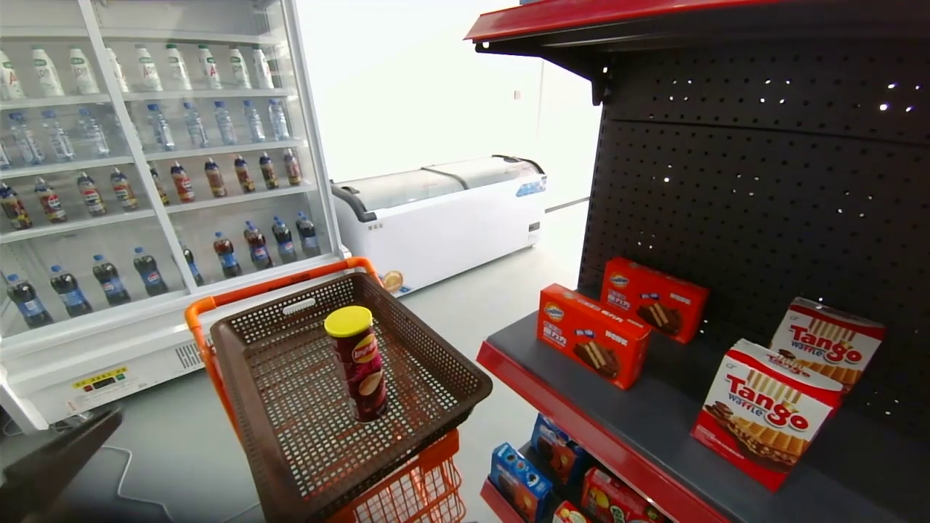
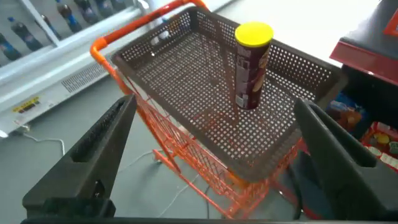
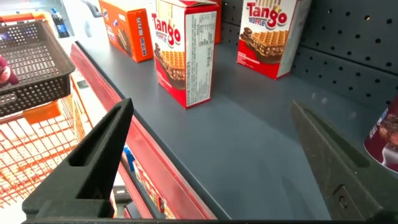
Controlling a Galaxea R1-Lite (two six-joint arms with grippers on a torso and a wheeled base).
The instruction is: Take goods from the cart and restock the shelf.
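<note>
Chips can (image 1: 357,363) stands upright in the brown basket (image 1: 436,349) atop the orange cart (image 1: 414,494), lid up, probably for an easy side grab; left tool (image 2: 214,109) spread wide, holding nothing, hovers near the basket; can lies ahead of it, roughly centred between the fingers, apart; right tool (image 3: 211,109) also wide apart and empty, over the grey shelf (image 3: 249,162) beside the wafer boxes (image 3: 185,50), likely marking free space.

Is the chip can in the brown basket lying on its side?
No, the chip can stands upright on the floor of the brown basket, with its yellow lid on top.
</note>
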